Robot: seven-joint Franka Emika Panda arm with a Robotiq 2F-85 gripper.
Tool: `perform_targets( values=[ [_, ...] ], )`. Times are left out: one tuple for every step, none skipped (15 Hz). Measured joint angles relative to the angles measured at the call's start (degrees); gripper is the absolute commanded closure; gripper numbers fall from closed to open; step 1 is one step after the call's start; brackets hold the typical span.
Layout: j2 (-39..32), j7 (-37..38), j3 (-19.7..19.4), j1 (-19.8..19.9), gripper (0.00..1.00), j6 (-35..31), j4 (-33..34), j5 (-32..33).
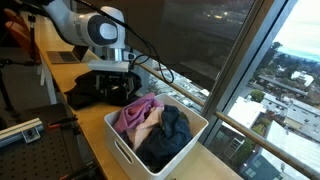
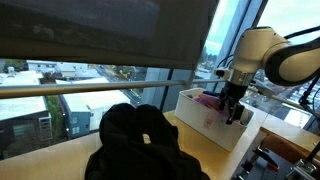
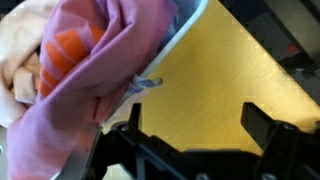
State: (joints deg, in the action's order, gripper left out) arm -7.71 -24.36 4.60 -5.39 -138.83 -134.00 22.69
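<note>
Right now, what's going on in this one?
A robot arm's hand hangs open and empty at the edge of a white bin of clothes on a wooden table. In the wrist view a pink cloth spills over the bin's rim near the fingers, not gripped. A dark blue garment lies in the bin too, and a black heap sits apart on the table.

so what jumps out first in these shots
A white bin heaped with pink cloth and dark blue cloth sits on the wooden table by the big window. The open gripper hangs just outside its rim, and a black clothing heap lies further along.
</note>
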Motion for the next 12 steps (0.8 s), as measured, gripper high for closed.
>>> perform_targets(
  values=[
    [-0.10,-0.11,0.38,-0.45,0.00,0.14,-0.12,0.90],
    [-0.24,-0.52,0.65,-0.89,0.00,0.27,-0.14,1.56],
    [-0.39,-1.40,0.88,-1.14,0.00,0.46,-0.14,1.83],
    [-0.55,-2.75,1.08,-1.19,0.00,0.69,-0.14,1.91],
    [-0.70,-4.27,1.11,-1.17,0.00,1.03,-0.12,1.92],
    [-0.88,-5.98,1.11,-1.03,0.00,1.61,-0.04,1.92],
    [-1.03,-7.79,1.10,-0.77,0.00,2.26,0.06,1.92],
    [-1.13,-9.72,1.08,-0.40,0.00,2.90,0.17,1.89],
    [-1.16,-11.76,1.05,0.13,0.00,3.53,0.31,1.85],
    [-1.16,-13.81,1.01,0.74,0.00,4.27,0.56,1.79],
    [-1.16,-15.72,0.87,1.31,0.00,4.88,0.87,1.74],
    [-1.19,-17.46,0.72,1.82,0.00,5.29,1.17,1.72]
  ],
)
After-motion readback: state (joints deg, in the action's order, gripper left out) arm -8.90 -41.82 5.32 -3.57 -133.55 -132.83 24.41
